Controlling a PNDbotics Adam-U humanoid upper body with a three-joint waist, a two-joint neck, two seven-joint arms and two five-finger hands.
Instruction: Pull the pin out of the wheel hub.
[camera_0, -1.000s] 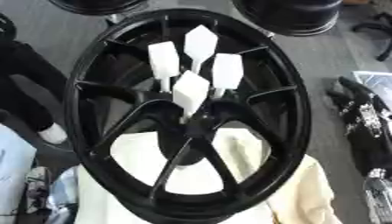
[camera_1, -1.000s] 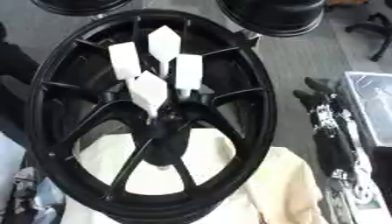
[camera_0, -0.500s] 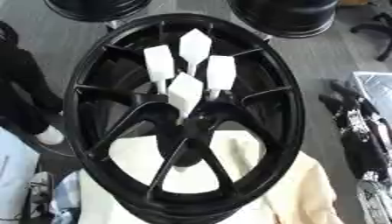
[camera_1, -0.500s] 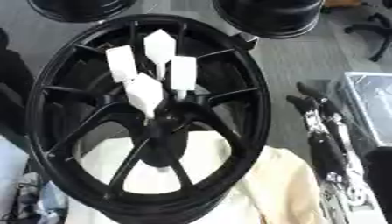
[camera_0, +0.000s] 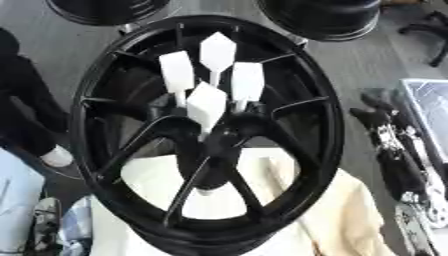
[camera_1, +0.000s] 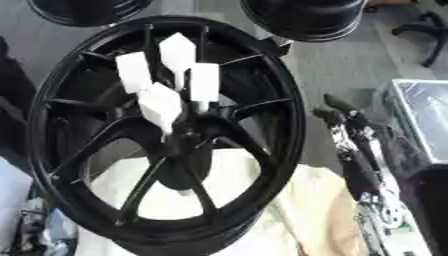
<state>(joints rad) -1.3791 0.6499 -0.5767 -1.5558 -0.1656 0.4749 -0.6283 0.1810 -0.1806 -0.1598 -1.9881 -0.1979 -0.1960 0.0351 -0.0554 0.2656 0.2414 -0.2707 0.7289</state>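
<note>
Right robot hand (camera_1: 346, 125) is showing at the right side, beside the wheel rim, dark fingers pointing up toward the hub side; fingers look fairly straight and holding nothing, touching nothing. Left robot hand is not showing in either view.

Black wheel (camera_0: 206, 130) is lying flat over a cream cloth (camera_0: 341, 210), filling most of the frame. Four white pins (camera_0: 206, 102) with cube-shaped heads are standing up in a cluster at the hub (camera_0: 214, 137), close together, the nearest one sitting lowest and just above the hub centre. All four appear seated; none is lifted out.

Step, as a judgement: approach, with no grasp yet made. Next move is calling for the right robot hand to be crossing over the rim and spokes toward the hub, then pinching one white head and drawing it straight up along its stem.

In the way: the pins are crowding each other, so fingers closing on one could be knocking a neighbour. The spokes and raised rim are limiting a low sideways approach.

Around: two more black wheels (camera_0: 328, 15) at the far edge, and a clear box (camera_1: 420, 120) at the right.
</note>
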